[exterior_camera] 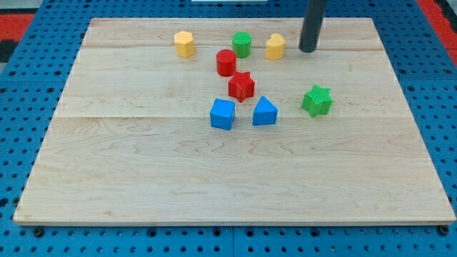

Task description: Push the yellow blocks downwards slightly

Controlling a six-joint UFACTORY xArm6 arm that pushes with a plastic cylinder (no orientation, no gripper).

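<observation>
Two yellow blocks sit near the view's top: a yellow hexagonal block [184, 43] at the left and a yellow heart-like block [275, 47] further right. My tip [308, 51] rests on the board just right of the yellow heart-like block, a small gap between them. The yellow hexagonal block is far to the tip's left.
A green cylinder [242, 45] stands between the yellow blocks. A red cylinder [226, 63] and a red star [241, 86] lie below it. A blue cube [223, 113], a blue triangular block [264, 112] and a green star [317, 101] lie mid-board on the wooden board [143, 178].
</observation>
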